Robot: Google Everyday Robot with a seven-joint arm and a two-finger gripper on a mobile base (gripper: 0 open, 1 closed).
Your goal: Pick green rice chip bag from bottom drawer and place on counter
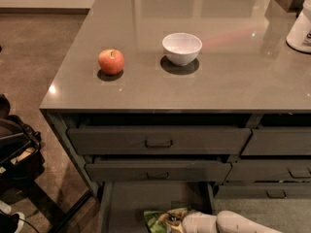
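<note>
The green rice chip bag (161, 220) is held in my gripper above the floor of the open bottom drawer (141, 197), at the lower edge of the camera view. My gripper (186, 222) reaches in from the lower right on its white arm and grips the bag's right side, covering part of it. The counter (194, 89) is glossy grey-brown and stands above the drawers.
A red apple (111, 61) and a white bowl (181, 48) sit on the counter. A white container (300, 27) stands at its right edge. Two handled drawers (158, 140) are above the open one. Dark gear (14, 152) is on the floor at the left.
</note>
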